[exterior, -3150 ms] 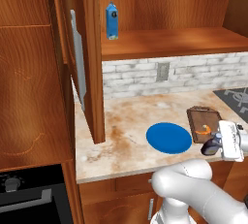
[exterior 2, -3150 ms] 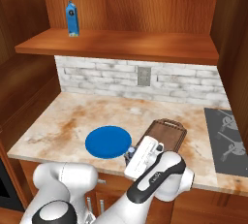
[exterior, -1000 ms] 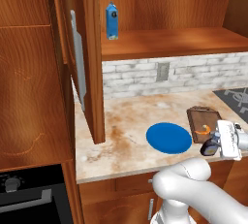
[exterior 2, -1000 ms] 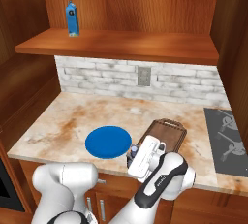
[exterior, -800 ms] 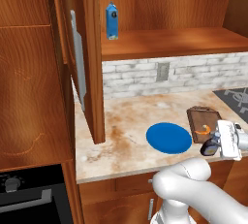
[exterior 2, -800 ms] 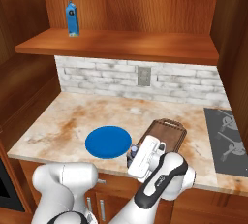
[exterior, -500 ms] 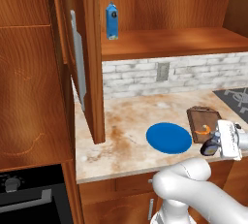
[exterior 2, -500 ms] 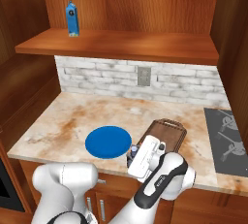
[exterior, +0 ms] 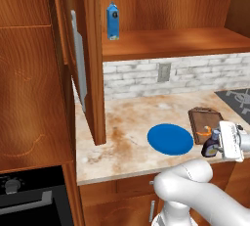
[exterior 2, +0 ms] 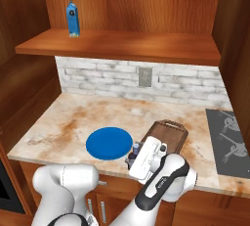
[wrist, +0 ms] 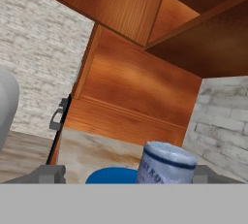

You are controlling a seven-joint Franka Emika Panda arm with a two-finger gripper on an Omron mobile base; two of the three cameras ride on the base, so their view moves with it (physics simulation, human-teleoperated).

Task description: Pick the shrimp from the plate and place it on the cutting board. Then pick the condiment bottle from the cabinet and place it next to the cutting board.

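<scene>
The condiment bottle (exterior: 210, 149) stands upright on the counter at the front corner of the cutting board (exterior: 202, 121), between the board and the blue plate (exterior: 170, 139). The orange shrimp (exterior: 207, 132) lies on the board. My gripper (exterior: 218, 145) is low at the counter's front edge, around the bottle. In the hand view the gripper (wrist: 128, 174) is open. Its fingertips (wrist: 46, 173) stand wide apart on either side of the bottle's pale cap (wrist: 167, 162). The right base view shows the bottle (exterior 2: 135, 148), the plate (exterior 2: 109, 143) and the board (exterior 2: 168, 133). The cabinet (exterior: 161, 39) stands open above.
A blue carton (exterior: 113, 21) stands on the cabinet shelf. The open cabinet door (exterior: 90, 58) with its grey handle (exterior: 79, 68) juts out over the counter's left end. A stovetop (exterior 2: 229, 142) lies right of the board. A brick backsplash (exterior 2: 141, 80) backs the counter.
</scene>
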